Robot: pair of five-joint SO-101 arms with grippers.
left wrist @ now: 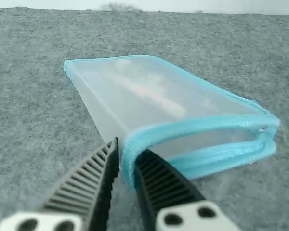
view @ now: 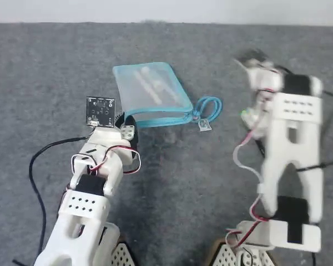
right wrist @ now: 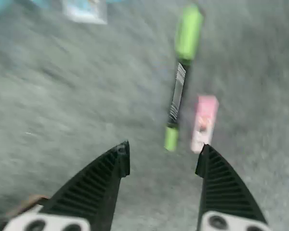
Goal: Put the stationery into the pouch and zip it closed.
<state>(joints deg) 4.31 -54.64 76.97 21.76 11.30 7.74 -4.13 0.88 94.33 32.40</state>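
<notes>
**Left gripper pinches the pouch; pen and eraser lie ahead of the open right jaws**

The left gripper (left wrist: 128, 155) is clamped on the pouch (left wrist: 168, 106). Its two ribbed fingers squeeze the blue-trimmed edge at one corner, and the trim stands up right between the tips. The rest of the pouch stretches away from the jaws, flat on the grey table (view: 55, 66), with pale long shapes showing through its clear side. At the far end of that same blue edge hang a blue cord loop (view: 208, 106) and a small tag (view: 205, 126).

Over to the right gripper (right wrist: 164, 148): its jaws are spread wide with nothing between them. The green-and-black pen (right wrist: 177, 91) lies on the table just ahead of the gap, pointing away from the jaws. The pink eraser (right wrist: 203, 122) lies just beside the pen, right off one fingertip.
</notes>
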